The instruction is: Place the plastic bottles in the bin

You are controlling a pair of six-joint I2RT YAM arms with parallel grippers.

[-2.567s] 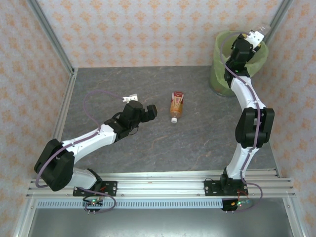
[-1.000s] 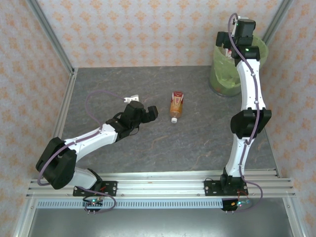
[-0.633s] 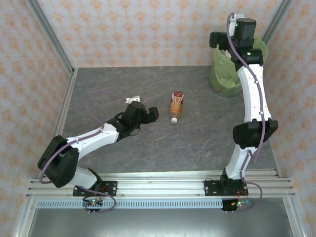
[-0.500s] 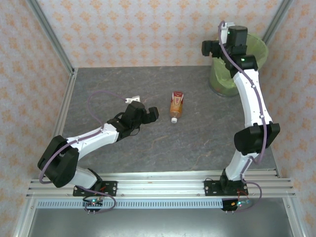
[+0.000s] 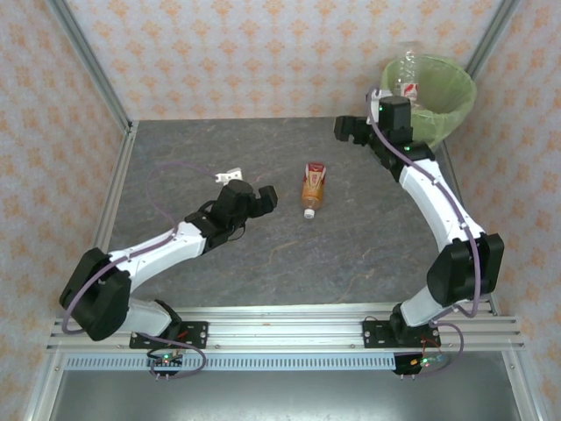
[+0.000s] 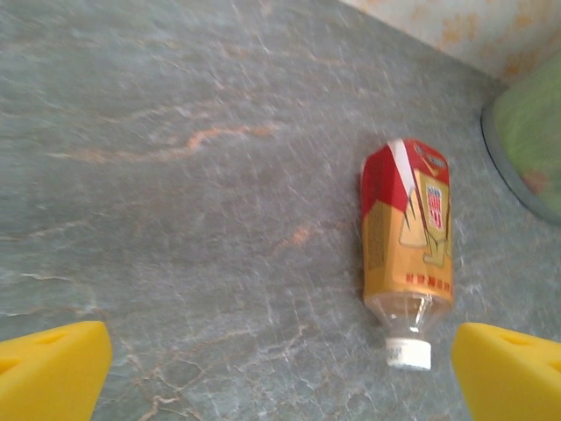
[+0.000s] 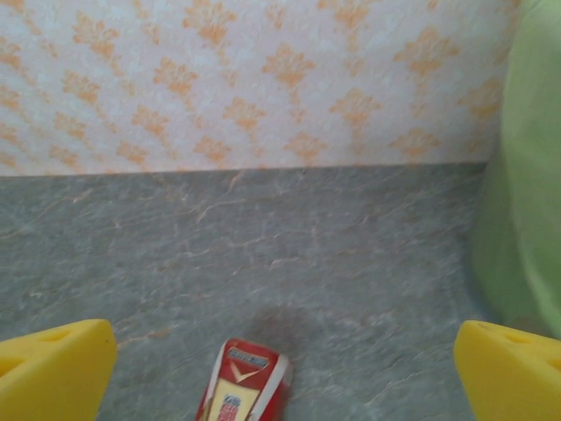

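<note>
Orange-labelled clear plastic bottle (image 5: 313,187) lies on grey table (image 5: 351,254); left gripper (image 5: 267,200) and right gripper (image 5: 344,130) both spread apart, empty.

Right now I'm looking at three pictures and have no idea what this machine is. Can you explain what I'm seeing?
These are two robot arms bolted to a table. The big picture looks down from above. The other two come from a camera on each wrist, so yellow fingertips sit in their bottom corners. One bottle with an orange and red label lies on the table between the arms. The green-lined bin in the far right corner holds a second bottle. The left gripper and right gripper are both open, holding nothing.
</note>
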